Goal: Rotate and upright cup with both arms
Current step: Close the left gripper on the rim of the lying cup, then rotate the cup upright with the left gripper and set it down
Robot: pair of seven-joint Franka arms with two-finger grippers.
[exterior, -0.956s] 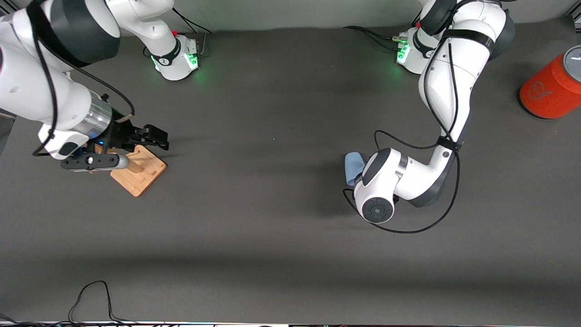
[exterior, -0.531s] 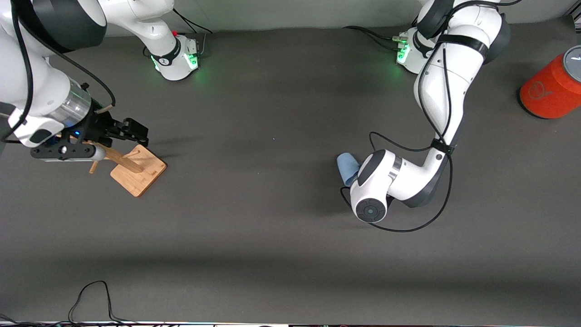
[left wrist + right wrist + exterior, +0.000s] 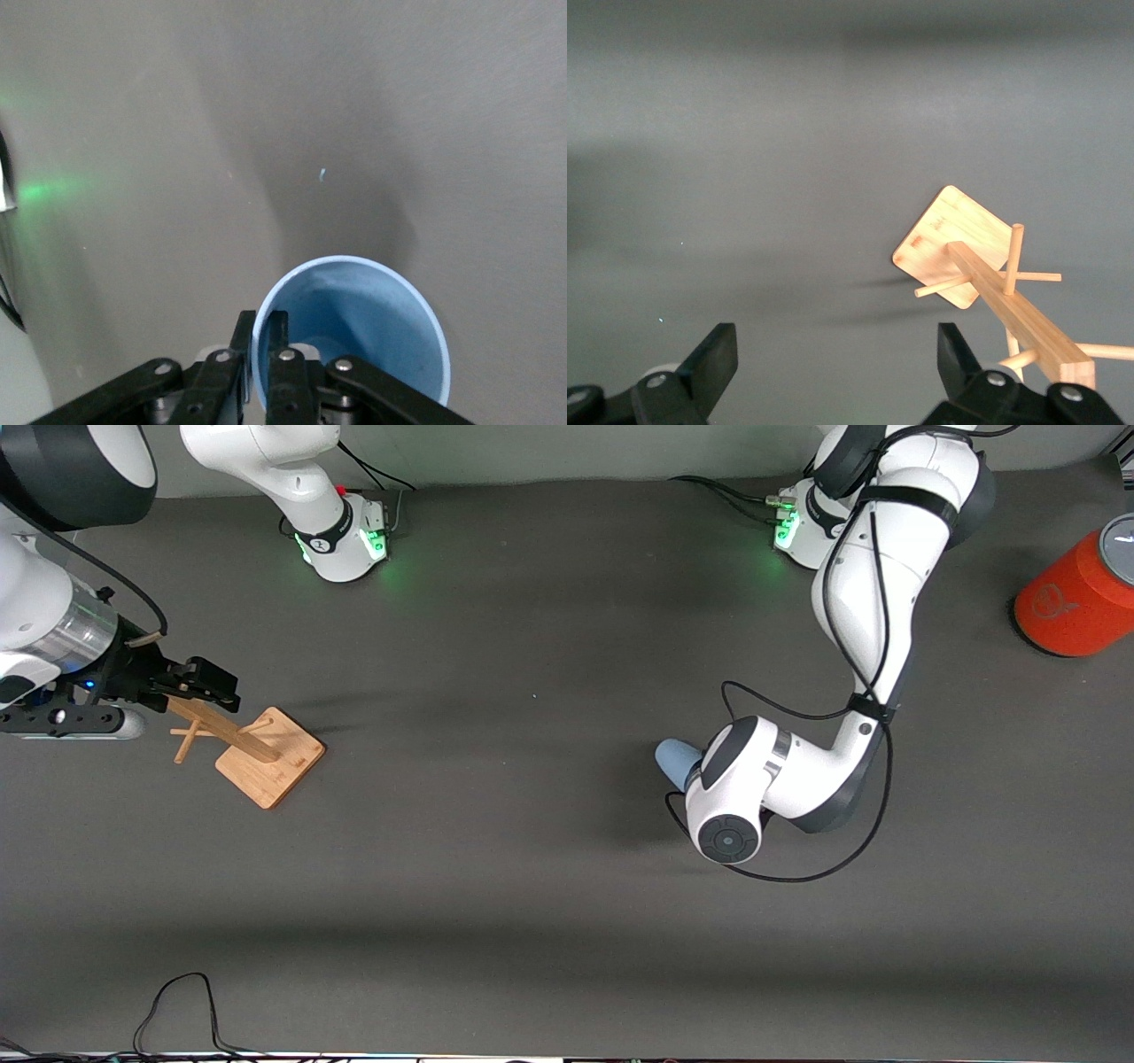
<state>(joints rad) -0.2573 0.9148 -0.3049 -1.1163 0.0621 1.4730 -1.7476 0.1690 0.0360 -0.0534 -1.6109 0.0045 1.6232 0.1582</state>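
Tabletop (image 3: 496, 850) dark grey — left claw (image 3: 262, 354) clamps cup (image 3: 354, 319) rim; right claw (image 3: 833, 367) gapes empty.

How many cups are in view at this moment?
1. The cup is pinched at its rim in the left gripper, mostly hidden under that wrist in the front view. None hangs on the wooden rack.

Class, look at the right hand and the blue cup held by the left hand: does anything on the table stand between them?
Nothing visible does. The left hand is shut on the cup, pinching its rim. The right hand, open, is over the wooden rack at the right arm's end of the table; between rack and cup only bare table shows.
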